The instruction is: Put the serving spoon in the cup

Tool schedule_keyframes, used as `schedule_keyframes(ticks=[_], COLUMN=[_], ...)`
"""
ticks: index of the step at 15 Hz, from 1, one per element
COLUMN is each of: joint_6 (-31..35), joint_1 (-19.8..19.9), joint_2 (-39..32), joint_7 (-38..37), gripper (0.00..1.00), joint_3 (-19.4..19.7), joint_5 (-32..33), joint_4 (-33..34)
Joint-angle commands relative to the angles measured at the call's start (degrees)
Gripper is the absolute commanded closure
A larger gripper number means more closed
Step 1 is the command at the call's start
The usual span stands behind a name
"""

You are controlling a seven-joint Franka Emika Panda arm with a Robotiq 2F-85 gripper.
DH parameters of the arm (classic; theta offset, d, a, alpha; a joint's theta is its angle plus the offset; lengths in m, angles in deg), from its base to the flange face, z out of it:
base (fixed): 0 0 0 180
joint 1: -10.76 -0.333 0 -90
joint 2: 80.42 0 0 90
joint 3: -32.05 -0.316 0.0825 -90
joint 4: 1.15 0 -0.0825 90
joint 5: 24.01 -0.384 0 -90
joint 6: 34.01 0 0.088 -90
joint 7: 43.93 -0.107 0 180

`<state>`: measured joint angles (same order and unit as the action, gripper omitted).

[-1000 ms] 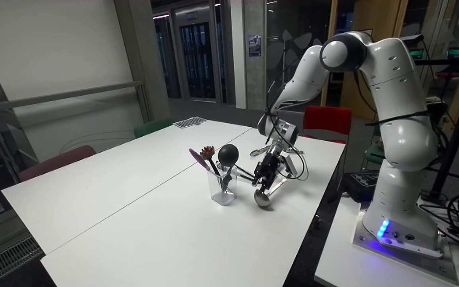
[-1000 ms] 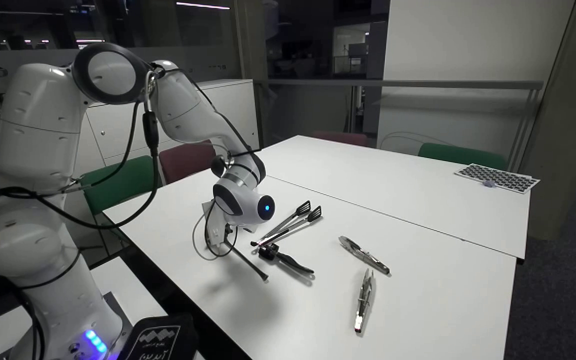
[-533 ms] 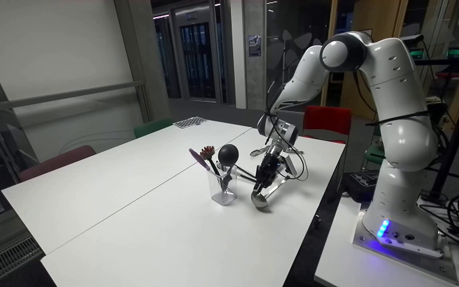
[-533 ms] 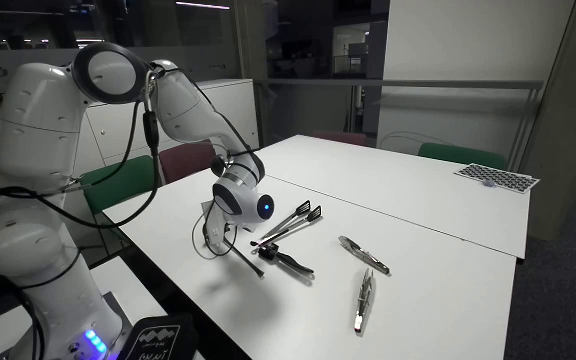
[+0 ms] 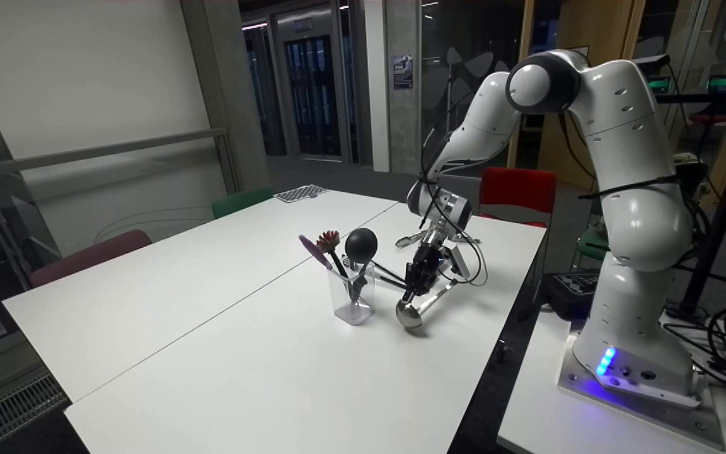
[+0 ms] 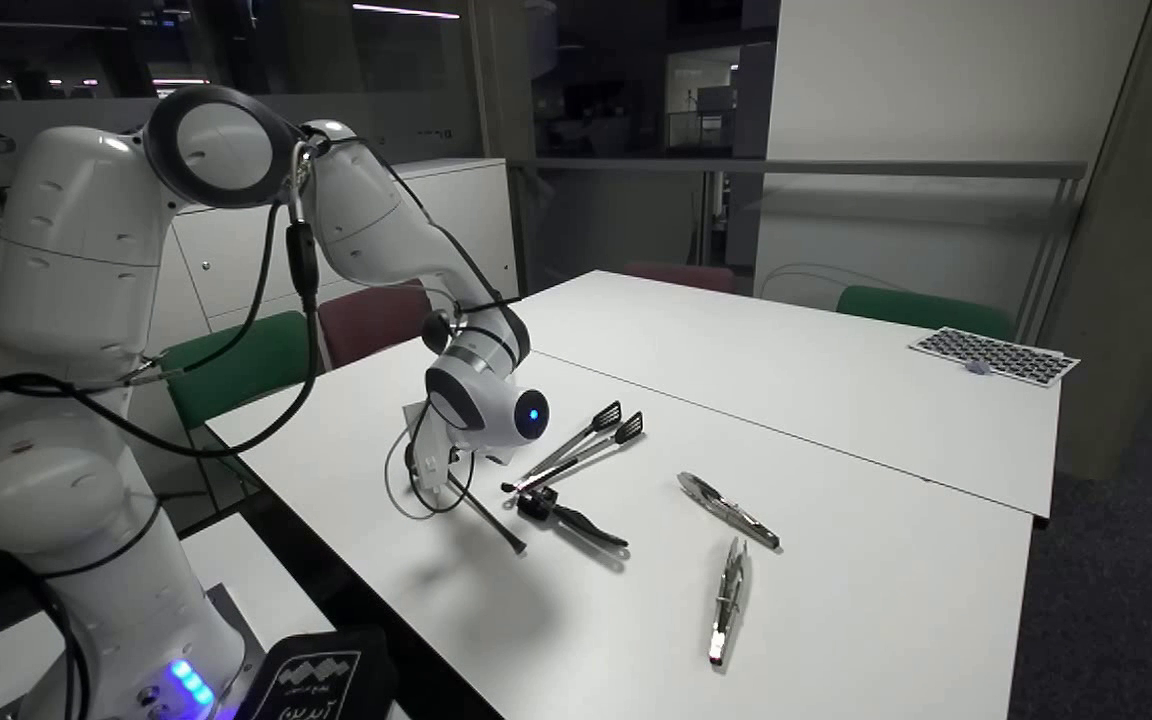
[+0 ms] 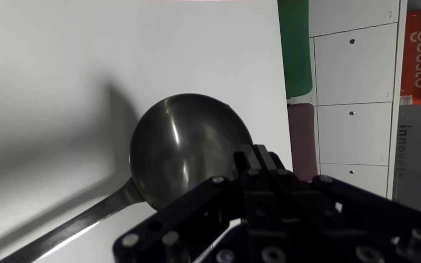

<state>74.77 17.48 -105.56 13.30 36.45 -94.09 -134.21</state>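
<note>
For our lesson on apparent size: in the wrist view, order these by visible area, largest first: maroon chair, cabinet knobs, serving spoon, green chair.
Serving spoon
Green chair, cropped at top
Maroon chair, partly hidden
Cabinet knobs, all much alike

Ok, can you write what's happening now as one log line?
hand: shut on spoon by its rim; spoon: outside cup; cup: upright, other utensils inside
</note>
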Motion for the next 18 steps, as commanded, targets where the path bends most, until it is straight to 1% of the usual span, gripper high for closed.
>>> schedule_keyframes(ticks=[1, 5, 9, 14, 18], joint_6=[-1.49, 0.0, 2.91, 9.44, 16.0], joint_1=[-0.09, -0.84, -2.09, -3.58, -4.65], joint_2=[3.97, 9.85, 18.63, 31.24, 42.08], joint_7=[1.71, 5.58, 7.65, 4.43, 1.5], gripper=[1.0, 1.0, 1.0, 1.0, 1.0], joint_3=[0.22, 0.1, 0.15, -0.68, -2.79], joint_5=[1.35, 3.13, 2.58, 2.01, 1.27], joint_4=[-2.87, -7.59, -14.4, -22.14, -28.52])
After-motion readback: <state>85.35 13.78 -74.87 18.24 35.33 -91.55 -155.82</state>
